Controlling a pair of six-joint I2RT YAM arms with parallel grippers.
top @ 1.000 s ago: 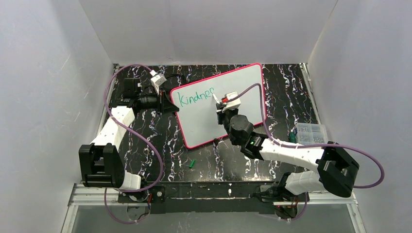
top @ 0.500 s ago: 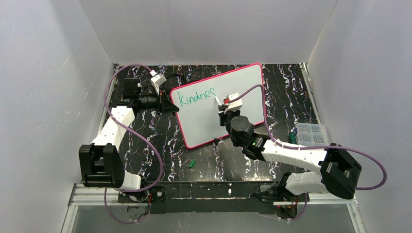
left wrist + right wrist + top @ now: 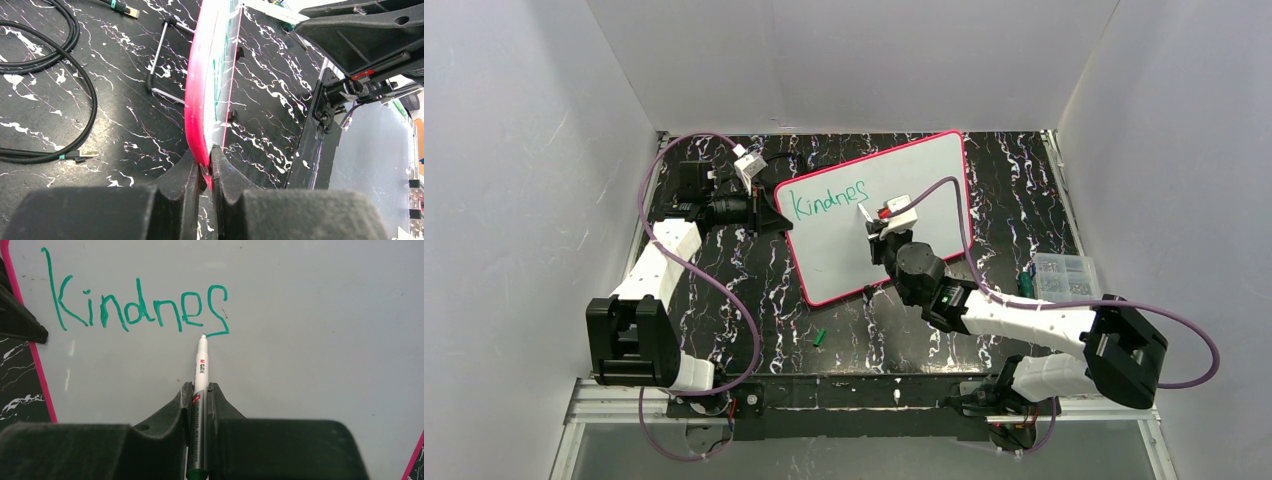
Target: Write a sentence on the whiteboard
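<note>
Two wrist views alone show left pincer [image 3: 205,166] pinching whiteboard [image 3: 199,100] rim, right pincer [image 3: 200,390] clamping marker [image 3: 201,362].

Blocking left rim of whiteboard [image 3: 924,180]: left gripper [image 3: 206,162], clamping it. Hanging over board's middle: right gripper [image 3: 200,390] pinching marker [image 3: 201,360]. Lying open: bare white surface right of and below lettering [image 3: 135,310]. Cluttering table [image 3: 864,330]: black cables [image 3: 92,100] far left, green cap [image 3: 819,338] in front, clear box [image 3: 1064,272] near right wall.
</note>
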